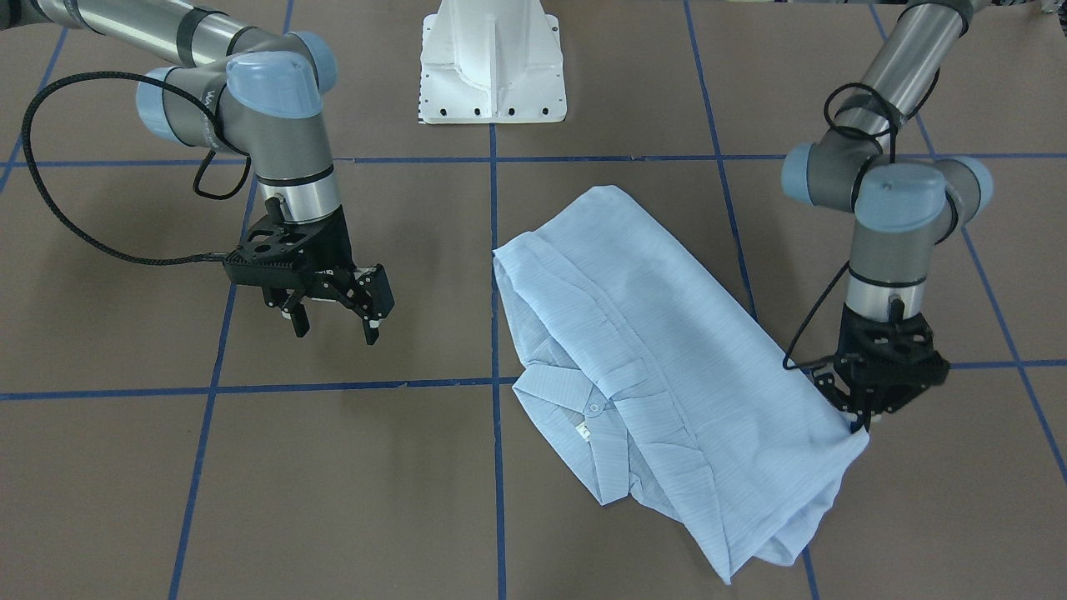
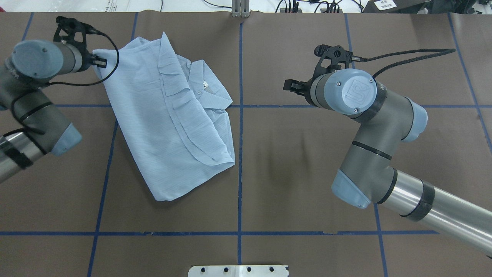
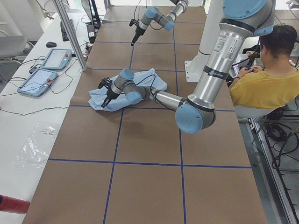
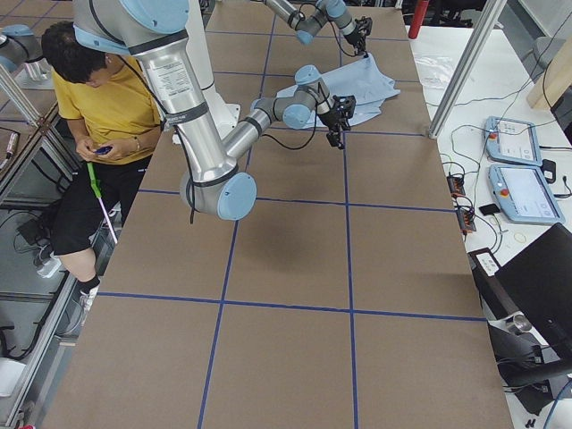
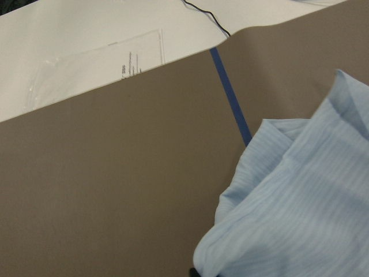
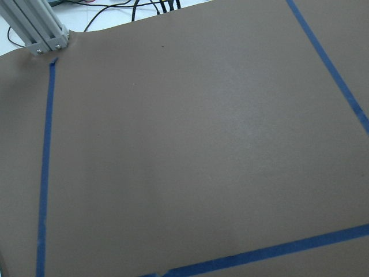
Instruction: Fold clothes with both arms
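Observation:
The pale-blue shirt lies folded on the brown table, collar and white neck label facing up; it also shows in the overhead view. My left gripper is down at the shirt's outer corner, fingers pinched shut on the fabric edge. The overhead view shows it at the shirt's far-left corner, and the left wrist view shows the cloth right at the gripper. My right gripper is open and empty above bare table, well apart from the shirt, and also shows in the overhead view.
The white pedestal base stands at the robot's side of the table. Blue tape lines grid the brown cover. An aluminium post stands at the far edge. A seated person in yellow and teach pendants are off the table.

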`<state>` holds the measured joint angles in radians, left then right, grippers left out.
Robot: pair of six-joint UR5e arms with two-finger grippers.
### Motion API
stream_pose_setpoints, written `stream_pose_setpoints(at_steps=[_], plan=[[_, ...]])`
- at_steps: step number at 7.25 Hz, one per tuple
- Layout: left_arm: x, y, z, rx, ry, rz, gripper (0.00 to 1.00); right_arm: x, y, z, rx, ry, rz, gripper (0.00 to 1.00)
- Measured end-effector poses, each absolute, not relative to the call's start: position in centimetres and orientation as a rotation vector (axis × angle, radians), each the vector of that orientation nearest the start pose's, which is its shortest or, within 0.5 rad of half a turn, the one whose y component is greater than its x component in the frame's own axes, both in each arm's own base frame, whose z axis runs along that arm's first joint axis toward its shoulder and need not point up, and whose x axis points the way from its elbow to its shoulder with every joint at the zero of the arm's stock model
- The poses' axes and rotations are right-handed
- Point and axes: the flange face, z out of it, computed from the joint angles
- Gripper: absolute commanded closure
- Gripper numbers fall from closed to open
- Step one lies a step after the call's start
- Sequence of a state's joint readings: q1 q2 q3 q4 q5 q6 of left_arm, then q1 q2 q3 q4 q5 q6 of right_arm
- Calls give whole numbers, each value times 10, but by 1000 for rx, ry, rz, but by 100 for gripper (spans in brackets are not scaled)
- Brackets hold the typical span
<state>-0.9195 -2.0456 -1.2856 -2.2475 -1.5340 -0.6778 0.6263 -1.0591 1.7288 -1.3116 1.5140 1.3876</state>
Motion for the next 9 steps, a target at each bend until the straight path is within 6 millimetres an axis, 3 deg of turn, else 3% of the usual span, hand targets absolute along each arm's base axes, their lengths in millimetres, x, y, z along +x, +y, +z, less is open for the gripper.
stream_pose_setpoints(at_steps=[1,2,4,6,7,9], plan=[[332,-692,449,720,479,-59,61,-455,-494,259,416,-858,437,0],[333,-711,444,738,465,-72,1,-460,-493,249,416,-873,437,0],[319,-725,434,783,486,-22,0,-477,-498,229,400,-892,469,1],[274,-731,426,787,577,97,0,-533,-532,189,332,-896,586,6],[261,-726,423,796,599,121,0,-566,-546,169,286,-891,658,10],[253,-721,420,806,615,131,0,-616,-546,146,206,-884,754,12]])
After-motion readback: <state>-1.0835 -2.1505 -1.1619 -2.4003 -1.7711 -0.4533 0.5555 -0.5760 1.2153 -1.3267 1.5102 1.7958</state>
